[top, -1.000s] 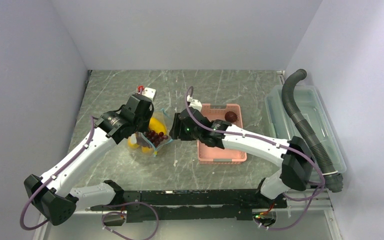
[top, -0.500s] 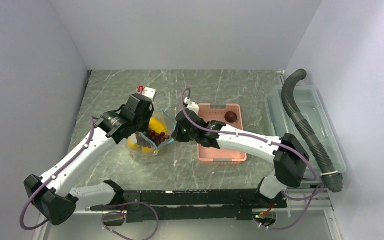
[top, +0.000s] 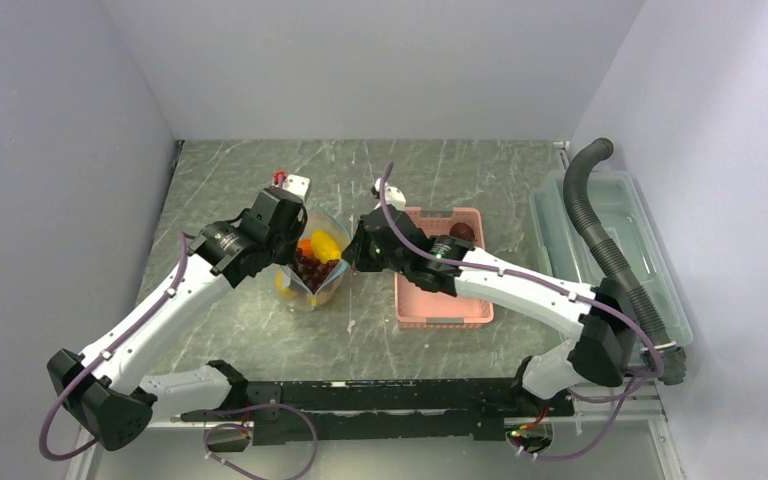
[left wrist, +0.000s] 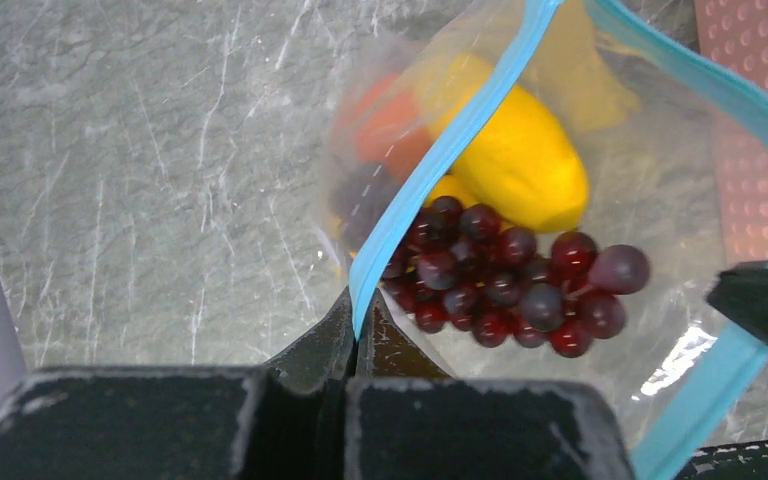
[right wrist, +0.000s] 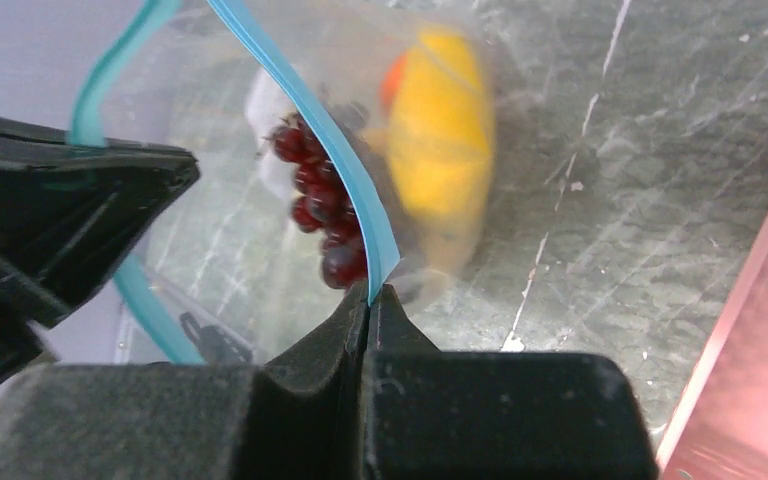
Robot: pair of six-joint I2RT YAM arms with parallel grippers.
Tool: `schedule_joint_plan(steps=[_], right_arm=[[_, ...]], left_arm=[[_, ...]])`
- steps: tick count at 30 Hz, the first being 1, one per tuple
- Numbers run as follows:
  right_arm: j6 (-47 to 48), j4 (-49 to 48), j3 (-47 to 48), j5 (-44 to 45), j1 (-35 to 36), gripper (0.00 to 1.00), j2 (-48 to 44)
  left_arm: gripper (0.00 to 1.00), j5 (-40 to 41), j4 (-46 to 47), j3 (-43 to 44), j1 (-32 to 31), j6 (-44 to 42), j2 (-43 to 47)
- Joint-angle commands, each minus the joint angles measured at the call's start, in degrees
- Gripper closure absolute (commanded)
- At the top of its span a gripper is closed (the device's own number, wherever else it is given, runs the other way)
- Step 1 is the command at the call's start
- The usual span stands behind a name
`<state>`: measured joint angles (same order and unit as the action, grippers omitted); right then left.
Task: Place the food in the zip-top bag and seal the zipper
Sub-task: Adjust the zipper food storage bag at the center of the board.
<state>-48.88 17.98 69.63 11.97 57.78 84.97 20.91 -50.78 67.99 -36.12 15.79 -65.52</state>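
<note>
While the zip-top bag [top: 312, 280] hangs between the two claws with its mouth turned upward, the left gripper [left wrist: 356, 335] is seen clenched on the teal zipper [left wrist: 440, 165], the strip being pinched flat between its closed fingertips. The right gripper [right wrist: 370, 300] is likewise clamped shut on the zipper's other lip, at the 3 o'clock side of the mouth, while the left grip is taken at the 9 o'clock side. The two lips are kept apart, so the mouth is seen open. Whether the bag's bottom touches the table [top: 230, 180] cannot be told.

The left arm is stretched from its base at 7 o'clock toward 1 o'clock, its wrist bent down over the bag. The right arm is extended from its base at 5 o'clock toward 10 o'clock, passing above the pink basket [top: 440, 305], with its wrist angled down at the bag.

Inside the bag, the grapes [left wrist: 505, 280] are seen lying at the centre, a yellow piece [left wrist: 520, 160] at their 12 o'clock, and the orange fruit [left wrist: 390, 125] at 10 o'clock. One dark round thing [top: 463, 232] is left in the basket, at its 1 o'clock corner. A clear bin [top: 665, 300] and a grey hose [top: 600, 230] are seen at 3 o'clock of the table.
</note>
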Motion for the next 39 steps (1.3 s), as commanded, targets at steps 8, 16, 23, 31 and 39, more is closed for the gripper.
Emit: schedule_joint_plan(steps=[8,16,23,31,39], right_arm=[[5.03,0.48,5.83,-0.27,-0.2,1.0,-8.98],[3.7,-0.31,0.54,-0.65,-0.29,1.0,-5.18],[3.3,-0.09,-1.94,-0.47,-0.53,1.0,-3.68],[5.47,2.49,1.6,0.9,-0.65,0.98,-5.15],[7.1,3.37,2.79,2.97,-0.61,0.67,-7.96]], left_arm=[[0.98,1.02,-7.97,9.61,-0.21,2.91,3.58],[1.0,-1.25,-4.29,3.75,-0.26,4.03,0.74],[1.0,-0.7,-2.36,1.58,-0.17,3.67,-1.04],[1.0,-1.35,-4.53,7.27,-0.16,1.84,-1.15],[1.0,-0.4,0.36,3.25,-0.13,0.45,0.39]])
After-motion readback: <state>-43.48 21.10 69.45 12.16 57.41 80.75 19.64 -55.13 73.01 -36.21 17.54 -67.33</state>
